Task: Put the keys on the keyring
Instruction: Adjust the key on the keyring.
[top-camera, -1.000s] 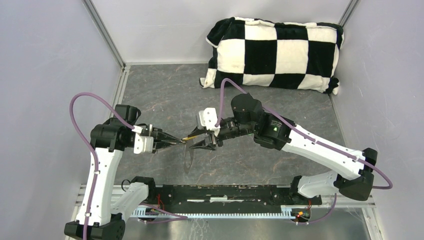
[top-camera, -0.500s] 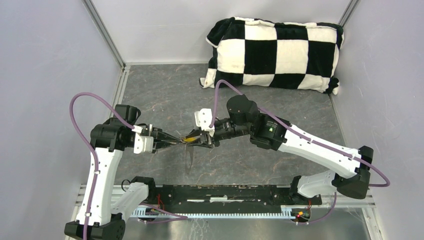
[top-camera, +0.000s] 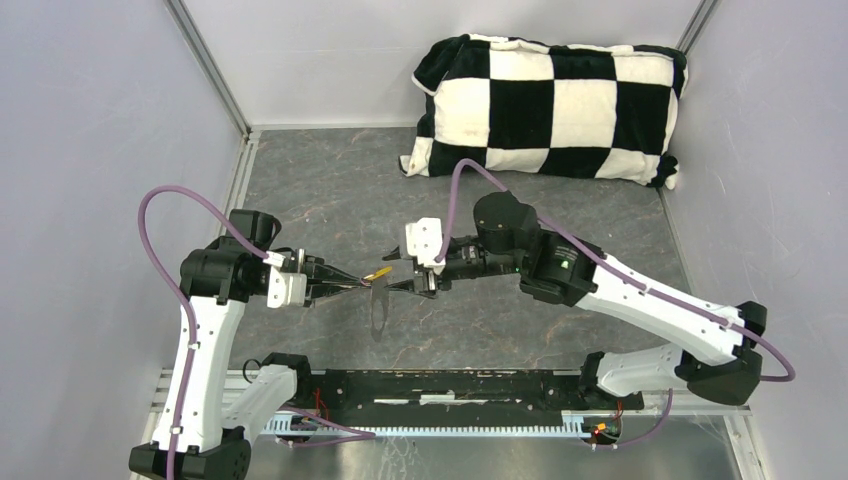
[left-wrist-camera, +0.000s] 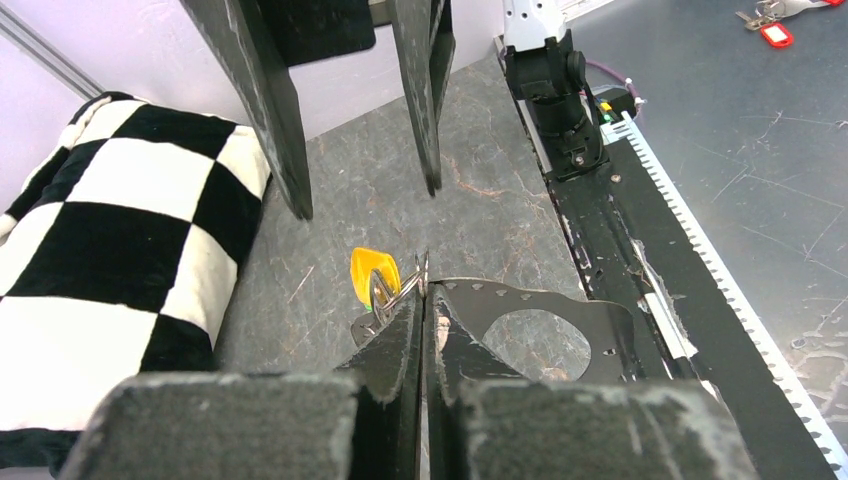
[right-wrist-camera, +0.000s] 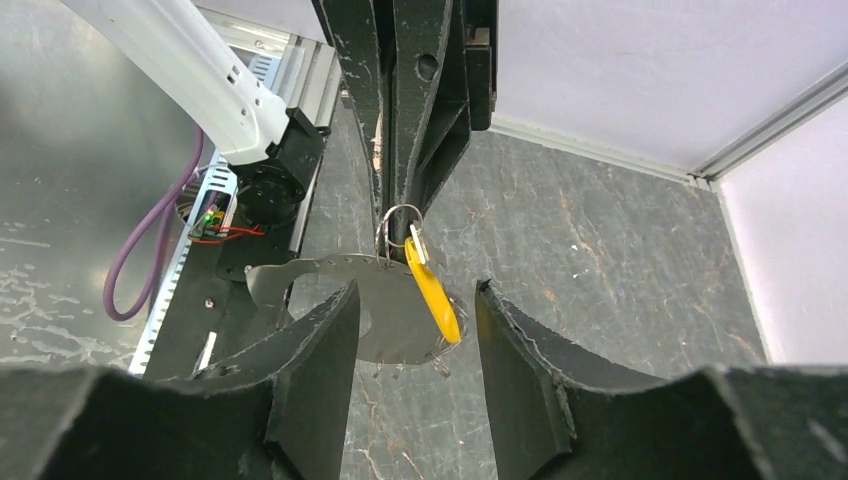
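Note:
My left gripper (top-camera: 356, 283) is shut on a small silvery wire keyring (left-wrist-camera: 414, 279), pinched at the fingertips (left-wrist-camera: 405, 320). The yellow-headed key (left-wrist-camera: 374, 272) hangs on that ring, as does a flat grey plate (left-wrist-camera: 520, 315) with a round hole. A speck of green shows just under the yellow head; I cannot tell what it is. In the right wrist view the keyring (right-wrist-camera: 399, 226) and the yellow key (right-wrist-camera: 432, 290) hang ahead of my right gripper (right-wrist-camera: 418, 292). That gripper is open, with a finger on each side of the key's head and touching nothing.
A black-and-white checkered pillow (top-camera: 545, 105) lies at the back right. Grey walls close in the left, back and right sides. A black rail (top-camera: 450, 385) runs along the near edge. A red-tagged bunch of keys (left-wrist-camera: 775, 33) lies outside on the metal surface.
My right gripper pushed left against the yellow key, then pulled back to the right and opened wider. The key now hangs from the ring. The left gripper held still.

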